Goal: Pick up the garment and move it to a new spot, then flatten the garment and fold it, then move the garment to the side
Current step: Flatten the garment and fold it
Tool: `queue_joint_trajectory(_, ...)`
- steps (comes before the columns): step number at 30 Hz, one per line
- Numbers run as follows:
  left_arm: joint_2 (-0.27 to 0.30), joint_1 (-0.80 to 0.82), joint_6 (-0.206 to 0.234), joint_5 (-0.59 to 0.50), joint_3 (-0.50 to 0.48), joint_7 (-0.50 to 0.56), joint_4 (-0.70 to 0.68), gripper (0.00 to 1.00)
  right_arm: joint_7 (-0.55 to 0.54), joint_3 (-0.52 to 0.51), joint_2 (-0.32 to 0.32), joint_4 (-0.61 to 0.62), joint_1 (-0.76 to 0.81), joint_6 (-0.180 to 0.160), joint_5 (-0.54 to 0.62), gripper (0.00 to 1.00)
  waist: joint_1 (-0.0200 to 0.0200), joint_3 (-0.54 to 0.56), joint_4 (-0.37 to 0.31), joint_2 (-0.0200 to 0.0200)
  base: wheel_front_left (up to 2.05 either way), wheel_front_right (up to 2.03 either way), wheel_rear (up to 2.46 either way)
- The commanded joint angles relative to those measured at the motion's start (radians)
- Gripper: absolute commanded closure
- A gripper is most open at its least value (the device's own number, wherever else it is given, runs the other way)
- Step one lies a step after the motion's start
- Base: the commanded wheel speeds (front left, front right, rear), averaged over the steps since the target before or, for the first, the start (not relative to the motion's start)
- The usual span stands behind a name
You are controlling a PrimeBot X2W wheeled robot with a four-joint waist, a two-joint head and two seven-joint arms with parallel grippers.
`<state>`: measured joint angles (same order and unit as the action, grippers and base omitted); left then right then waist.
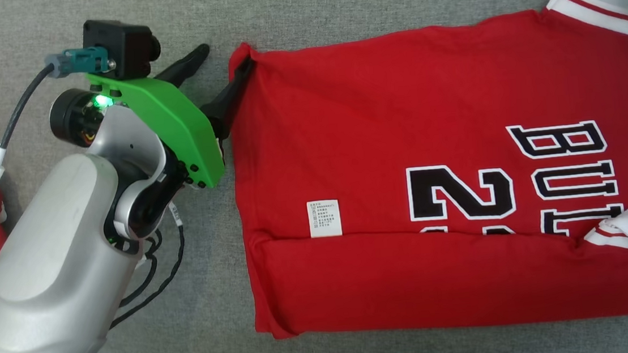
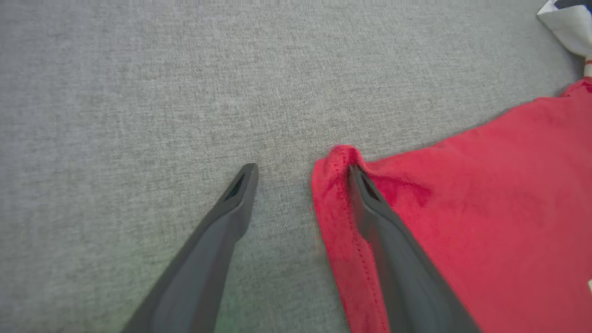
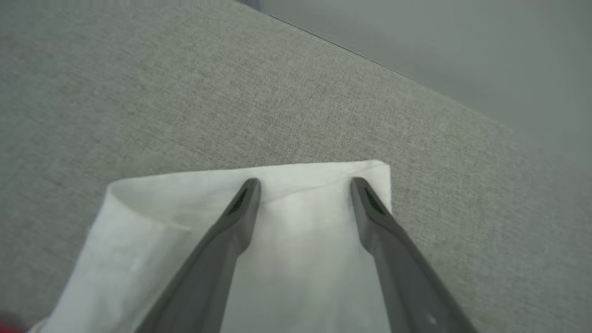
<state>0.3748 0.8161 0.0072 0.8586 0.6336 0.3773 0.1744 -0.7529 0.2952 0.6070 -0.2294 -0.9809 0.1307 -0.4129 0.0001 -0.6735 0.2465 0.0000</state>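
The left arm's pale forearm (image 1: 55, 267) rose from the near left. The left gripper (image 1: 226, 57) stood spread wide and clamped nothing. One finger lay over the grey fabric surface (image 1: 333, 4), and the other touched the bunched far-left corner of the red jersey (image 1: 373, 137). The jersey lay flat across the middle and right, its near edge folded over. The right gripper (image 3: 305, 182), equally wide and empty, hung over the jersey's white sleeve (image 3: 138, 240).
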Motion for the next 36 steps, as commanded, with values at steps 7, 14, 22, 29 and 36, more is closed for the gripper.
queue_joint_trajectory(7, -0.025, 0.015, -0.025, 0.002, 0.034, 0.014, 0.016, 0.00, 0.007, 0.038, 0.032, -0.055, -0.036, -0.001, -0.012, 0.00, -0.0001, -0.015, -0.012, 0.0000, 0.00, 0.00, 0.00)
queue_joint_trajectory(14, -0.005, -0.010, -0.030, -0.004, 0.054, 0.032, -0.011, 0.00, 0.001, 0.041, 0.041, -0.055, -0.059, -0.001, -0.022, 0.00, -0.0001, -0.011, -0.032, 0.0000, 0.00, 0.00, 0.00)
queue_joint_trajectory(22, 0.024, -0.028, -0.027, 0.012, 0.061, 0.071, -0.053, 1.00, -0.061, 0.039, 0.051, -0.054, -0.012, 0.000, -0.040, 0.00, -0.0001, -0.008, -0.036, 0.0000, 0.00, 0.00, 0.00)
queue_joint_trajectory(29, 0.021, -0.009, -0.011, 0.007, 0.045, 0.051, -0.066, 1.00, -0.059, 0.049, -0.014, -0.044, 0.011, 0.003, -0.122, 1.00, -0.0001, -0.024, -0.031, 0.0000, 0.00, 0.00, 0.00)
queue_joint_trajectory(36, 0.015, -0.002, -0.007, 0.001, 0.014, -0.011, -0.067, 1.00, 0.049, -0.002, 0.015, 0.010, 0.003, 0.000, -0.210, 1.00, -0.0001, 0.009, -0.046, 0.0000, 0.00, 0.00, 0.00)
